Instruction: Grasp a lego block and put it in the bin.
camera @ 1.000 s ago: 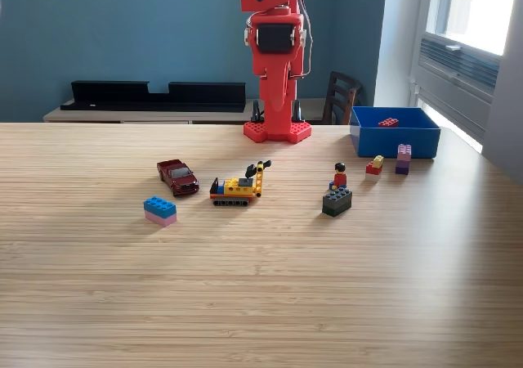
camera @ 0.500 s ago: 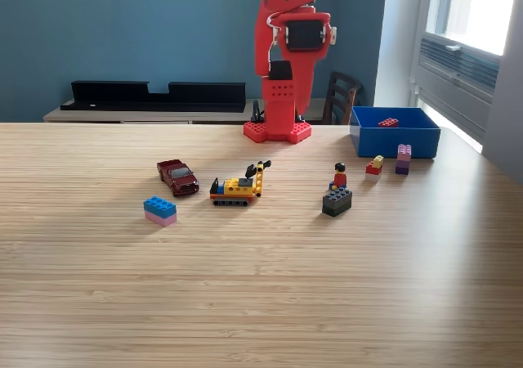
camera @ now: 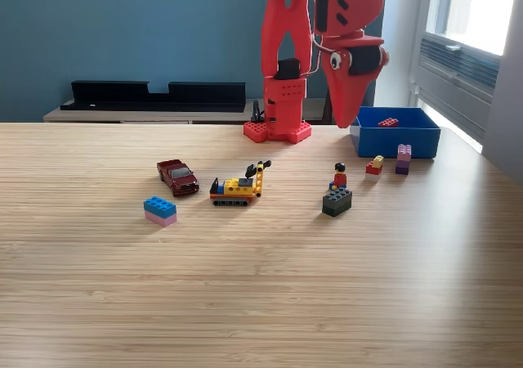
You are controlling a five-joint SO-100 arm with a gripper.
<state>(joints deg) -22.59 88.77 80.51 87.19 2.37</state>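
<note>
We saw the red gripper (camera: pixel 346 116) pointing down beside the blue bin (camera: pixel 395 141), its jaws apparently closed and empty; one red brick (camera: pixel 389 123) lay inside.

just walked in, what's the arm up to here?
The red arm's gripper hangs in the air just to the exterior view's left of the blue bin, holding nothing that shows. One red brick already lies in the bin. The other toys, including the red-and-yellow brick and purple brick in front of it, sit untouched on the table.
</note>
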